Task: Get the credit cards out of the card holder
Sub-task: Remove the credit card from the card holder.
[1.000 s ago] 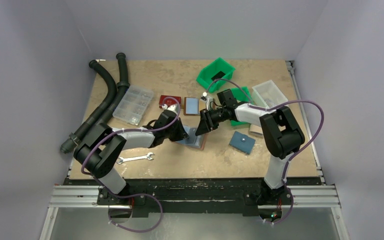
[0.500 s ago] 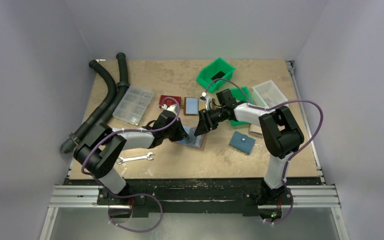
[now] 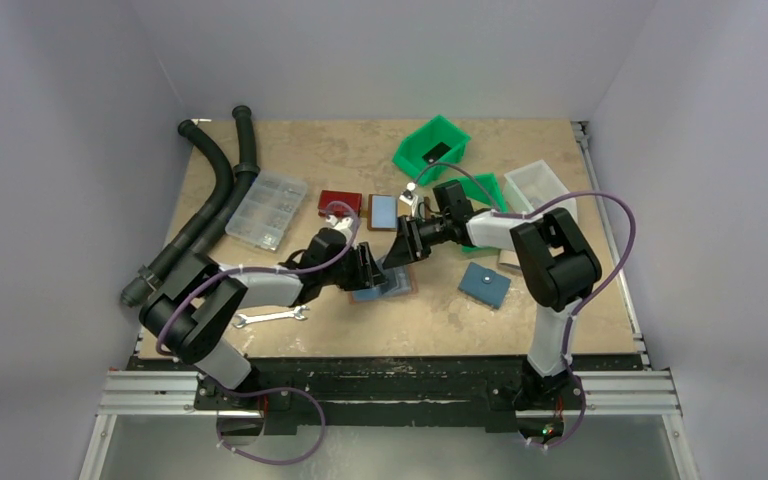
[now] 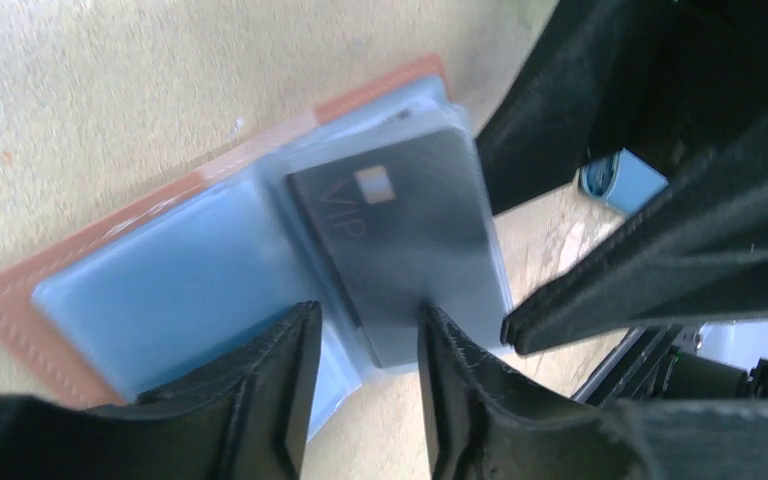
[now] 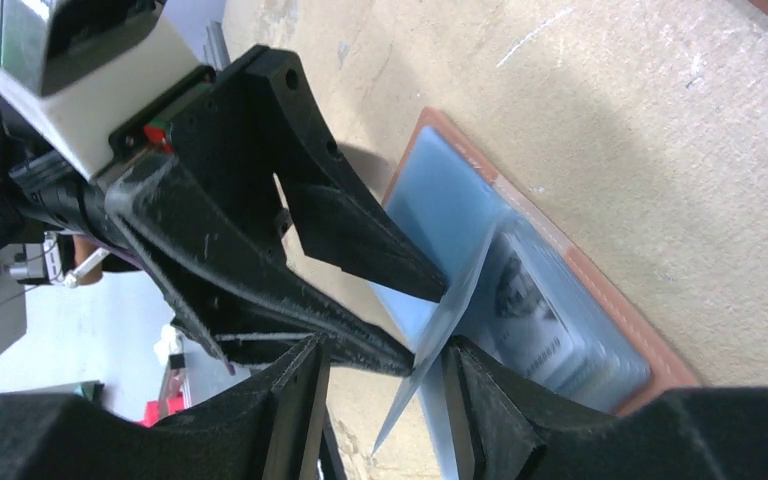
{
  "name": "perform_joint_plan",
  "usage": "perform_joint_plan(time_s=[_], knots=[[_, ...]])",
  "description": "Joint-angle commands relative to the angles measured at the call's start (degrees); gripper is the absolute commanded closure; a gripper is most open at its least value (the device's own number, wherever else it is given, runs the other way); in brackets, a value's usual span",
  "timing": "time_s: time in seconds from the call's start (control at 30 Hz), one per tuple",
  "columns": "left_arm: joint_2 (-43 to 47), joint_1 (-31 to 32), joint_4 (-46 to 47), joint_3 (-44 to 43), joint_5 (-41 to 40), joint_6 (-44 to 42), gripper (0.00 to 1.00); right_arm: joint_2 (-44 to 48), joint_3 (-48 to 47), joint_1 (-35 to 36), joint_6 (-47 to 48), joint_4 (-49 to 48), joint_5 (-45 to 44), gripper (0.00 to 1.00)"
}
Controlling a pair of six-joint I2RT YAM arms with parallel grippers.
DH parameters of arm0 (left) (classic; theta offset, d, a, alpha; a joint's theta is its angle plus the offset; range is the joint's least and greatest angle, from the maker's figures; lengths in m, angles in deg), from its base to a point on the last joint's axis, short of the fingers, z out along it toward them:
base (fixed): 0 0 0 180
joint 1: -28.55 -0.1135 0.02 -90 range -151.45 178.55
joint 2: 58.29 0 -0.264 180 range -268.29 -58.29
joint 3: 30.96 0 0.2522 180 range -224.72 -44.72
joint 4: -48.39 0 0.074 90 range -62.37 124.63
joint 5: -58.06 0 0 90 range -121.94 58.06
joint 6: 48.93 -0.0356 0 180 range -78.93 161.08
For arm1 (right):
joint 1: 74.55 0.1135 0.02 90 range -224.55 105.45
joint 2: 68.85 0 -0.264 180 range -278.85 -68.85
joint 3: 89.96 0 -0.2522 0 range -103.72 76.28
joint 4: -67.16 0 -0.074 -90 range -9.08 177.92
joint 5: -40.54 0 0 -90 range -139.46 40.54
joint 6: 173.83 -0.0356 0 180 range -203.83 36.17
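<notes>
Now, left gripper [image 4: 365, 320]: jaws a narrow gap apart, not clamped; the lower edge of the black "VIP" plastic card [image 4: 400, 240] sits in that gap.
right gripper [image 5: 385, 352]: jaws slightly parted, with a raised translucent pale-blue sleeve leaf [image 5: 415, 395] standing between them; whether they touch it cannot be told.
card location: inside a clear sleeve of the brown leather card holder [image 4: 20, 300], which lies open on the tan table [image 4: 110, 80] between both grippers.
</notes>
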Motion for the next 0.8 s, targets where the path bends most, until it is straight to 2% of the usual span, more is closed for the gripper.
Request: perform_joint_plan(time_s=[0.0,0.1,0.27,0.47,0.6,0.67,0.77], knots=[[3.14,0.50,-2.48,3.63,1.09,-1.63,0.52,1.48,0.54,0.41,-4.85,-6.34,2.40,0.48],[5.30,0.58,-1.48,5.05,2.17,-1.48,0.44,1.36,0.76,0.36,-5.71,-6.87,2.51,0.48],[7.97,0.60,0.39,6.74,3.51,-0.74,0.37,0.85,1.65,0.41,-9.10,-9.96,4.47,0.48],[8.14,0.55,1.97,7.29,3.78,-0.06,0.33,-0.87,1.70,1.26,-11.48,-10.85,5.36,0.48],[6.89,0.57,1.38,7.09,2.43,0.29,0.34,-1.12,0.30,1.86,-8.02,-7.18,3.84,0.48],[6.25,0.61,-0.54,6.77,0.67,0.43,0.41,-0.51,-1.00,1.79,-5.48,-4.53,2.70,0.48],[4.56,0.53,-3.26,5.89,-1.72,1.06,0.70,0.16,-1.75,1.79,-2.43,-1.62,-0.25,0.48]])
